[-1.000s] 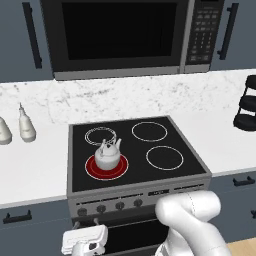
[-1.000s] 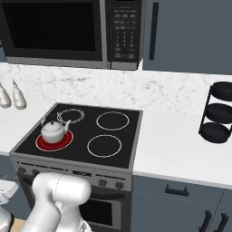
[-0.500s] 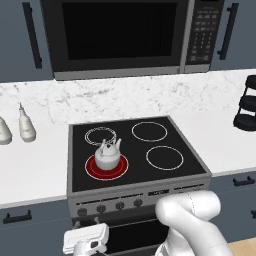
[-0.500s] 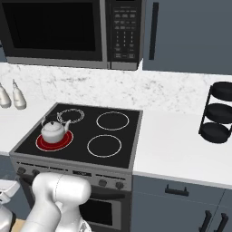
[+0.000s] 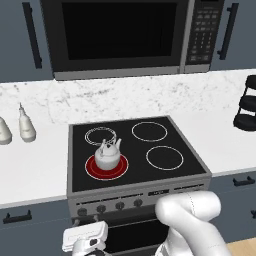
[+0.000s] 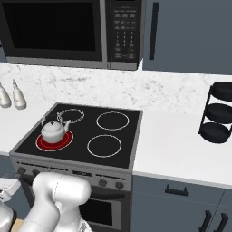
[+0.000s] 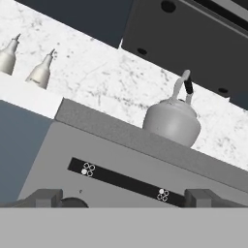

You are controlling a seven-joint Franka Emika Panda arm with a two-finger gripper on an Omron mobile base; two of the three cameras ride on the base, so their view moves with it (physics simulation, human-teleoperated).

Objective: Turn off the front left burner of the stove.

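The stove (image 5: 170, 172) has a black glass top and a grey front panel (image 7: 97, 155). Its front left burner (image 5: 92, 170) glows red under a small white kettle (image 5: 107, 155), which stands on it. The kettle (image 7: 173, 121) also rises over the panel's top edge in the hand view. A row of dark knobs (image 5: 101, 208) runs along the panel. My gripper (image 5: 85, 235) hangs low in front of the stove's left side, just below the knobs. In the hand view the gripper (image 7: 123, 201) is open, fingertips (image 7: 46, 197) wide apart, a dark knob (image 7: 72, 202) beside the left one.
A black microwave (image 5: 120, 35) hangs above the stove. Two white bottles (image 5: 26, 127) stand on the left counter and a black tiered rack (image 6: 219, 113) on the right counter. Dark cabinet fronts with handles (image 5: 17, 217) flank the oven door.
The hand has crept slightly upward toward the knob row. The kettle and the glowing burner are as before.
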